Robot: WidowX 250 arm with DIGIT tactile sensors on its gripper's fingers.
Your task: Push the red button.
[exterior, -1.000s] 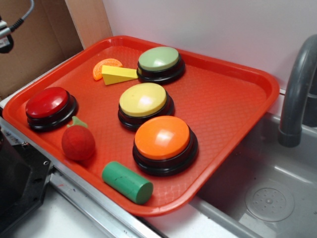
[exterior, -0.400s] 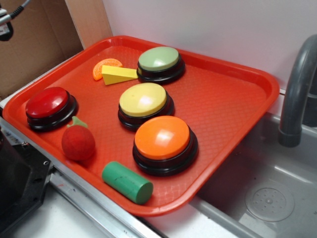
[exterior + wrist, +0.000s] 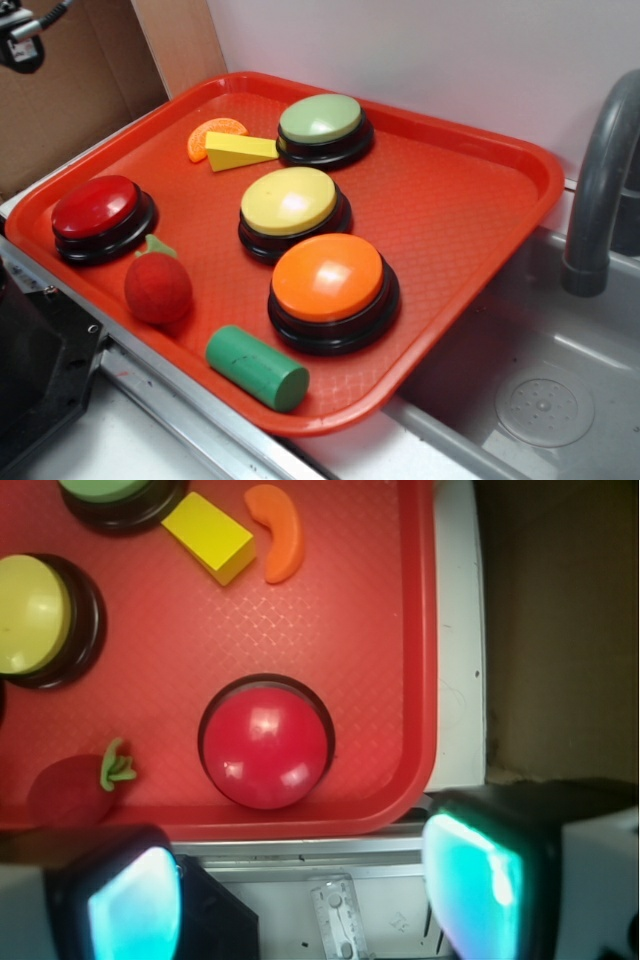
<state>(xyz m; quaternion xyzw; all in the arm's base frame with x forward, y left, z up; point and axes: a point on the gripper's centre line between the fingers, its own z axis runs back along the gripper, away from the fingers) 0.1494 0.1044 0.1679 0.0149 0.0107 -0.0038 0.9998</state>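
Observation:
The red button (image 3: 96, 208), a dark-red dome on a black base, sits at the left end of the red tray (image 3: 460, 215). In the wrist view the red button (image 3: 266, 744) lies just beyond my gripper (image 3: 305, 895). The gripper is open and empty, with its two fingers wide apart, high above the metal edge in front of the tray. In the exterior view only a small part of the gripper (image 3: 20, 45) shows at the top left corner, well above and left of the button.
On the tray stand an orange button (image 3: 330, 280), a yellow button (image 3: 290, 202) and a green button (image 3: 321, 122). A fuzzy strawberry toy (image 3: 157, 285), a green cylinder (image 3: 257, 367), a yellow wedge (image 3: 238, 151) and an orange slice (image 3: 212, 132) lie there too. A sink with a grey faucet (image 3: 600, 190) is at the right.
The gripper part at the top left of the exterior view has moved up and a little right. Nothing on the tray has moved.

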